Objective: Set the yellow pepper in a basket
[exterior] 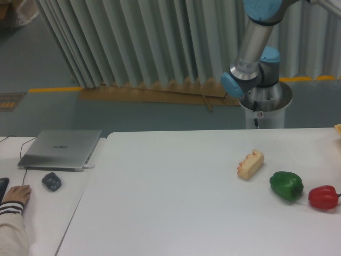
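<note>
**Counting the items on a white table beneath a robot arm**

Standing behind the far edge of a white table (176, 202) is one robot arm (250, 50), silver with light blue joint caps, rising from a round grey base and leaving the picture at the top right. Its gripper is outside the picture, so whether the fingers are spread or closed, and whether they hold anything, cannot be told. The yellow pepper does not appear anywhere in this view, and no basket can be made out either; only a small tan corner of something (338, 128) shows at the right edge.

Three items lie on the right part of the table, in a loose row running toward the right edge. One pale tan ridged block (250, 164), perhaps toy food, lies farthest from the edge. One green pepper (286, 185) sits near it, closer to the camera. One red pepper (323, 197) sits just beside the green one, close to the right edge and apart from it.

On a second, lower table surface at the left sit one closed silver laptop (60, 149) and one dark computer mouse (51, 182) just in front of it. One person's hand (16, 193), with a striped sleeve cuff, rests at the left edge.

Behind everything hangs a pleated grey curtain (133, 42) above a grey floor marked with one yellow line (53, 89).
</note>
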You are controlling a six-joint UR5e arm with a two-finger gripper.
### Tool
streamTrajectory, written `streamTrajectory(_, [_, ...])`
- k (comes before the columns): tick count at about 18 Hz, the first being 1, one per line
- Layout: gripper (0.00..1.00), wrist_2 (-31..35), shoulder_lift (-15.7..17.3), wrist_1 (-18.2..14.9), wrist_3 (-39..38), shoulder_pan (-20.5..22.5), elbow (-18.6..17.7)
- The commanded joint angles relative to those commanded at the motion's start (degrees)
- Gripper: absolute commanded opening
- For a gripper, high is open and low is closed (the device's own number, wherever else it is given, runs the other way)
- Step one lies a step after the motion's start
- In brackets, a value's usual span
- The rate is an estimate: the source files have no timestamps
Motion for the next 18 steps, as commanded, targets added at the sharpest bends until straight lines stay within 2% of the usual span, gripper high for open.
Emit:
streamTrajectory(2, [0.49, 0.0, -0.88, 1.23, 0.09, 0.0, -0.09])
streamTrajectory(9, [0.49, 0.0, -0.79, 1.23, 0.0, -0.09, -0.09])
streamTrajectory(10, [0.52, 0.0, -0.79, 1.23, 0.09, -0.09, -0.09])
streamTrajectory(12, [1.0, 0.0, -0.71, 1.23, 0.26, -0.17, -0.09])
streamTrajectory(18, [1.0, 0.0, -0.36, 1.23, 0.18, -0.35, -0.18])
